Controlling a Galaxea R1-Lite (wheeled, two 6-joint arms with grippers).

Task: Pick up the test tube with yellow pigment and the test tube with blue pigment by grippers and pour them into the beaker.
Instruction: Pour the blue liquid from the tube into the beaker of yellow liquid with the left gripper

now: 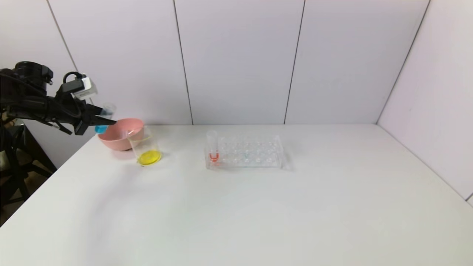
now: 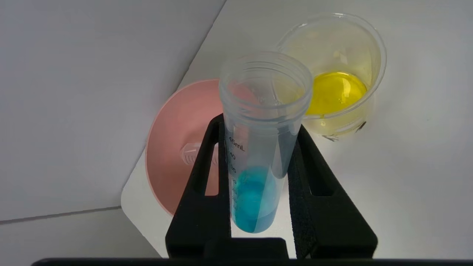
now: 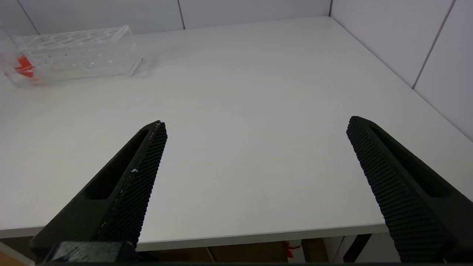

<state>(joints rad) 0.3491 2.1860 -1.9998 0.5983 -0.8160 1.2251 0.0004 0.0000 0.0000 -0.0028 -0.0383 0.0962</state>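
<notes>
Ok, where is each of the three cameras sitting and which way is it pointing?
Head: high on the torso, looking forward and down over the table at the rack; the left arm shows at left.
Left wrist: behind the left gripper, facing the blue tube it holds, bowl and beaker beyond.
Right wrist: low off the table's edge, facing across it; right gripper open.
Shared: head and right wrist both show the rack.

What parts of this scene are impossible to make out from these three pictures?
- Head view: the right pincer is outside the frame altogether.
- Head view: the blue test tube is mostly hidden by the left pincer.
- Left wrist view: the pink bowl is partly blocked by the tube and pincer.
- Right wrist view: the red-tipped tube in the clear rack is blurred and cut by the frame edge.
</notes>
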